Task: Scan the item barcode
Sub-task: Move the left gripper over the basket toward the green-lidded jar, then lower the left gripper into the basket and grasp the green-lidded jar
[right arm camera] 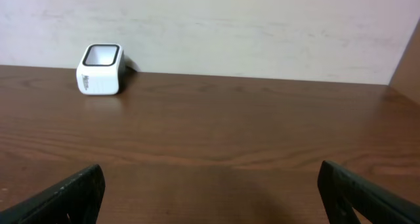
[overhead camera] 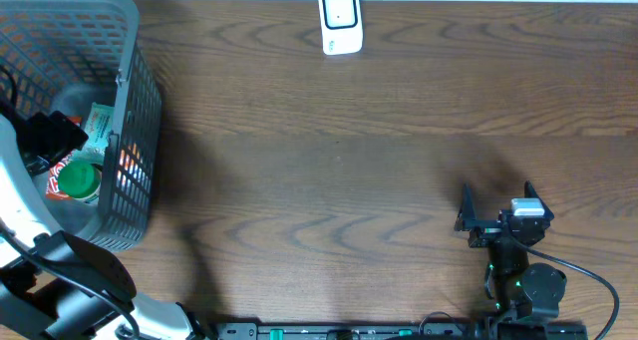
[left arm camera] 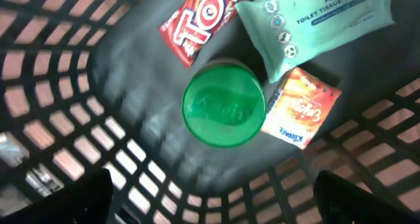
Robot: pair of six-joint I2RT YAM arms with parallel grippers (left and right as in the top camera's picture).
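Note:
Several items lie at the bottom of the grey mesh basket (overhead camera: 140,101): a green-lidded round container (left arm camera: 224,104), a red snack packet (left arm camera: 197,17), a mint-green pack of toilet tissue wipes (left arm camera: 315,20) and a small orange packet (left arm camera: 302,109). My left gripper (left arm camera: 210,204) hangs open inside the basket above the green lid, holding nothing. The white barcode scanner (overhead camera: 340,21) stands at the table's far edge. My right gripper (overhead camera: 498,198) rests open near the front right of the table, facing the scanner (right arm camera: 100,69), with nothing between its fingers.
The basket takes up the table's left end, and its mesh walls (left arm camera: 59,138) surround my left gripper closely. A pale wall (right arm camera: 249,27) rises behind the scanner. Brown wooden tabletop (overhead camera: 339,180) stretches between basket, scanner and right arm.

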